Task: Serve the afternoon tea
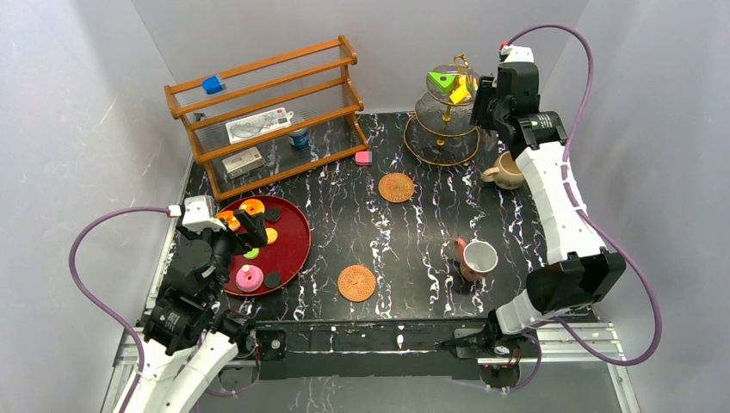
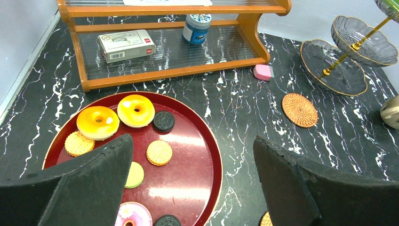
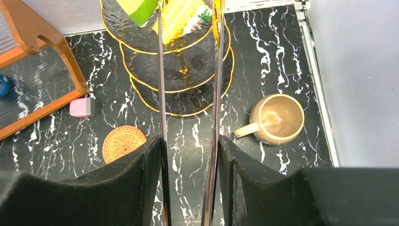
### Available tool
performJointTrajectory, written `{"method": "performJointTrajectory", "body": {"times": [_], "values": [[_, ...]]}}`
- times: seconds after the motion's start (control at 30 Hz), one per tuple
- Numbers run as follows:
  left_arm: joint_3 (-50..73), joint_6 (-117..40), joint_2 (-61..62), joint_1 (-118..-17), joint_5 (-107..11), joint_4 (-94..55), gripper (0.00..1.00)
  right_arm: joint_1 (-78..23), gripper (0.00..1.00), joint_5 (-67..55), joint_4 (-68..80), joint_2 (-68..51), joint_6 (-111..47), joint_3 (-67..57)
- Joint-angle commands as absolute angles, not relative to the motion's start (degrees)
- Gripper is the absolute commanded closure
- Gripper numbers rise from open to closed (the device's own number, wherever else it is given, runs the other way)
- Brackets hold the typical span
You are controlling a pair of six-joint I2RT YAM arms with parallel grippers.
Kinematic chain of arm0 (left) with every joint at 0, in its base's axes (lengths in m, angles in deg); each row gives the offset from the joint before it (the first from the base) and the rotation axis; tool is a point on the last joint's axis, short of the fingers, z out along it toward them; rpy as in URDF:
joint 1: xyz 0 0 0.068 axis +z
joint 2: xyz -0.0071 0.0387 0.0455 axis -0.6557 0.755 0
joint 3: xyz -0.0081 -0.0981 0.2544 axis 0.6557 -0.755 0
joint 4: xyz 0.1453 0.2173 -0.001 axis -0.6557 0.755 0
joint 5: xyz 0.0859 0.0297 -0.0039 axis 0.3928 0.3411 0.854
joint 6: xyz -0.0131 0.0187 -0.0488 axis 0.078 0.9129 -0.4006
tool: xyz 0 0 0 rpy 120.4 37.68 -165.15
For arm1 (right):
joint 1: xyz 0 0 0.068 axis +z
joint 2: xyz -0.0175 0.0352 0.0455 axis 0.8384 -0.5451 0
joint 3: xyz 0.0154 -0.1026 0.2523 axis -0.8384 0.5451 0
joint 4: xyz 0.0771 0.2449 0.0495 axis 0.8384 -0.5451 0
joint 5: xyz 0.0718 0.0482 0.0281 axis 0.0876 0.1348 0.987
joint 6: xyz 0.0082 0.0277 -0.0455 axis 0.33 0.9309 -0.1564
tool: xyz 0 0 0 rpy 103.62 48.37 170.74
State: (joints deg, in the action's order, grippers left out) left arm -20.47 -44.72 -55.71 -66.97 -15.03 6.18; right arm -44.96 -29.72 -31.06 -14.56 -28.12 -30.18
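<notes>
My left gripper [image 1: 245, 225] is open and empty, hovering over the red tray [image 1: 295, 231]. In the left wrist view my gripper [image 2: 193, 143] frames the tray [image 2: 188, 169], which holds two yellow donuts [image 2: 136, 110], orange cookies [image 2: 159, 152], black discs [image 2: 163, 120] and the pink donut [image 2: 133, 215]. My right gripper [image 1: 482, 99] is shut on metal tongs [image 3: 161, 94] whose blades reach to the top tier of the glass stand [image 1: 443, 129], by the green wedge [image 3: 141, 7] and yellow piece [image 3: 181, 16]. The beige mug [image 1: 508, 170], pinkish-brown cup [image 1: 476, 258] and two woven coasters [image 1: 396, 187] [image 1: 356, 282] stand on the table.
A wooden shelf [image 1: 267, 112] at the back left holds a blue cube [image 1: 213, 84], white boxes and a blue can [image 2: 196, 27]. A pink block [image 1: 363, 157] lies in front of it. Grey walls close in both sides.
</notes>
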Motion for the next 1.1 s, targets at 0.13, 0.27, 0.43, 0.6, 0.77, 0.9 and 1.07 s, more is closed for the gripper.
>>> {"method": "performJointTrajectory", "body": {"times": [0.13,0.27,0.43,0.6,0.77,0.9,1.07], "values": [[-20.69,-44.41,-55.56,-67.17,-14.83,4.7,0.04,-45.12,0.48,-24.06,-32.32,-7.43,-24.24,-30.62],[-20.65,-44.41,-55.45,-67.16,-15.0,4.7,0.04,-45.15,0.5,-20.07,-32.12,-4.58,-22.29,-27.45],[-20.64,-44.32,-55.19,-67.16,-15.3,4.63,0.04,-44.43,0.51,-14.96,-30.97,-1.91,-20.64,-23.45],[-20.59,-44.32,-54.76,-67.16,-15.53,4.66,0.04,-41.45,0.52,-13.69,-28.23,-0.54,-19.45,-18.37],[-20.62,-44.32,-54.67,-67.16,-15.49,4.76,0.04,-35.27,0.52,-16.25,-27.64,-1.4,-19.53,-16.75],[-20.64,-44.41,-54.75,-67.16,-15.37,4.83,0.04,-29.74,0.52,-17.28,-26.49,-1.8,-18.7,-15.5],[-20.55,-44.88,-55.0,-67.16,-15.05,5.22,0.04,-20.04,0.52,-20.22,-24.03,-3.7,-17.83,-12.51]]}}
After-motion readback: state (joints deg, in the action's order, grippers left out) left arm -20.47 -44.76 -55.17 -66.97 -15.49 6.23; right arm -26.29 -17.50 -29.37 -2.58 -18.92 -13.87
